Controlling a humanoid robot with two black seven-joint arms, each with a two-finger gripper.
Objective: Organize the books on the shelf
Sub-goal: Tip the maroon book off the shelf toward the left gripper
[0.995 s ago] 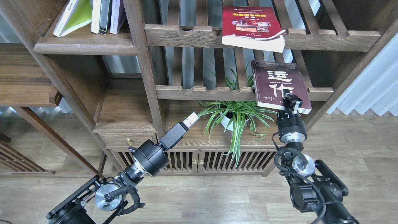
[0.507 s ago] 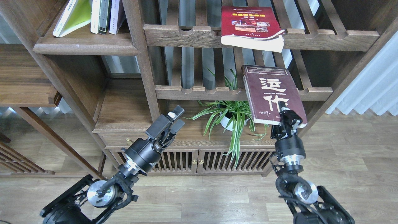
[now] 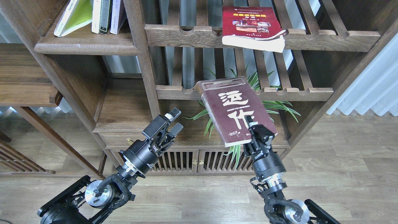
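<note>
My right gripper is shut on the near edge of the dark maroon book with big white characters, holding it tilted in the air in front of the lower slatted rack. The red book with a yellow title lies flat on the upper slatted rack, its pages hanging over the front rail. A yellow-green book leans among several upright books on the solid dark-brown shelf at upper left. My left gripper hangs open and holds nothing, left of the maroon book and below that shelf.
A potted spider plant sits on the cabinet top behind the held book. Two slatted racks with notched front rails span the middle. A thick wooden upright separates them from the shelf. Low cabinet doors and wooden floor lie below.
My right gripper has carried the maroon book off the lower rack, left and down toward the middle. My left gripper pulled back to the left and turned, its fingers now apart.
</note>
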